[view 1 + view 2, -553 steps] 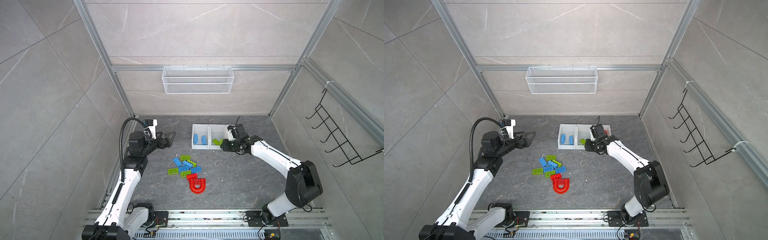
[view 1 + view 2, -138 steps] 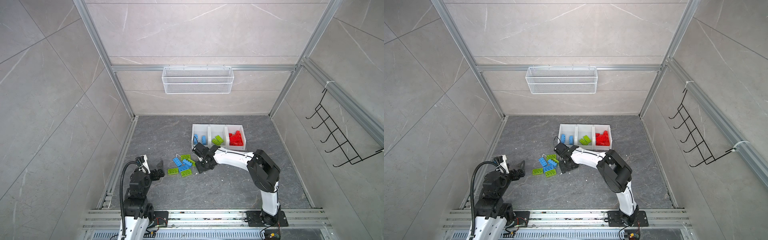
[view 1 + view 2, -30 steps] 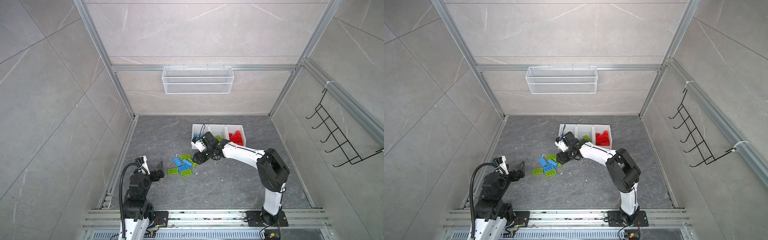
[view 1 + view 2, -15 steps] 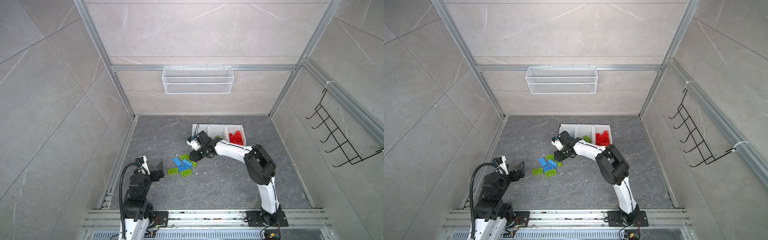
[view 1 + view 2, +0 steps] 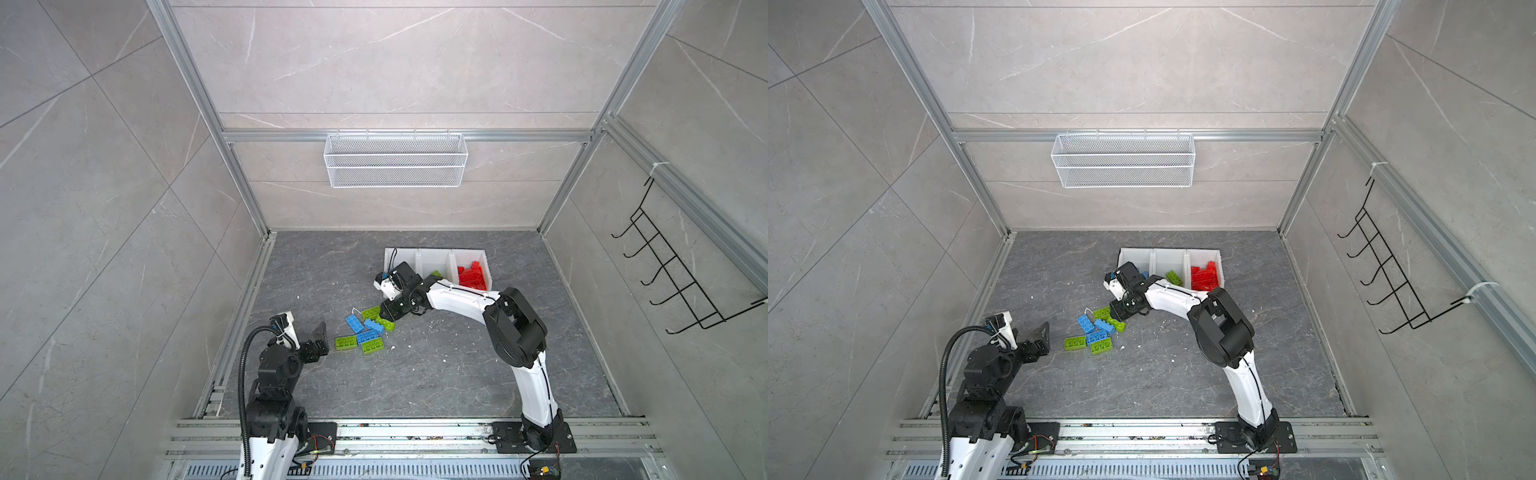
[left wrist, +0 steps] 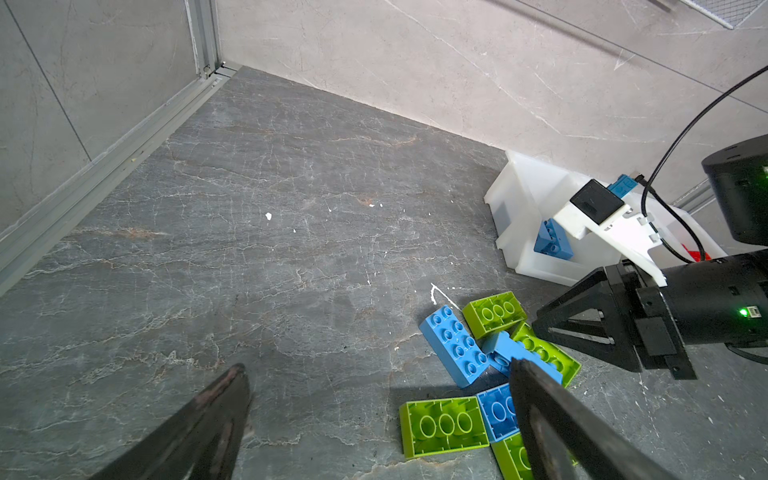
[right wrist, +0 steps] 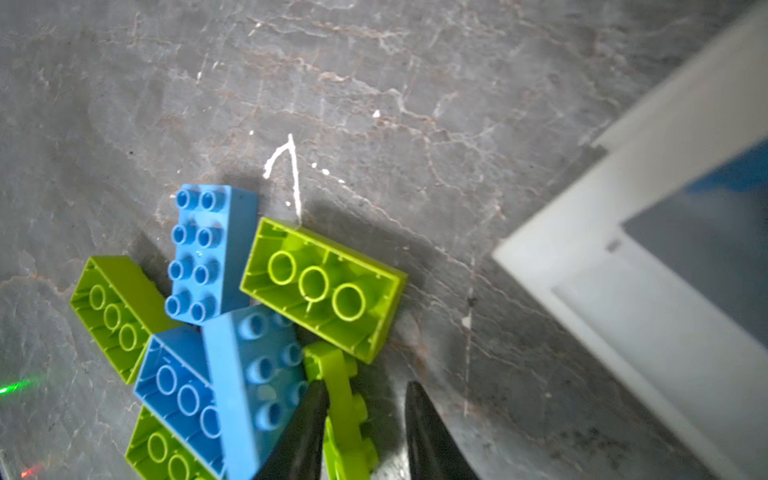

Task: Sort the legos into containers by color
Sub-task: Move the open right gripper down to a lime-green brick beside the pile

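Several blue and lime green legos (image 5: 365, 332) lie in a loose pile on the grey floor, mid-left in both top views. My right gripper (image 7: 365, 386) reaches down at the pile's bin-side edge. Its jaws straddle a green lego (image 7: 343, 399) standing on edge: one finger touches it, and a gap shows at the other. My left gripper (image 6: 376, 368) hovers wide open and empty, left of the pile (image 5: 1094, 334). The containers (image 5: 415, 249) stand behind in a row, with red legos (image 5: 471, 274) in the right bin, a green one (image 5: 1173, 277) in the middle and two blue ones (image 6: 552, 241) in the left.
A white wire basket (image 5: 395, 160) hangs on the back wall. A black hook rack (image 5: 673, 278) is on the right wall. Aluminium rails run along the floor's left edge (image 5: 245, 299) and front. White specks dot the floor near the pile.
My right gripper has stayed at the pile's edge, and its jaws have narrowed around the green lego. The left arm has not moved.
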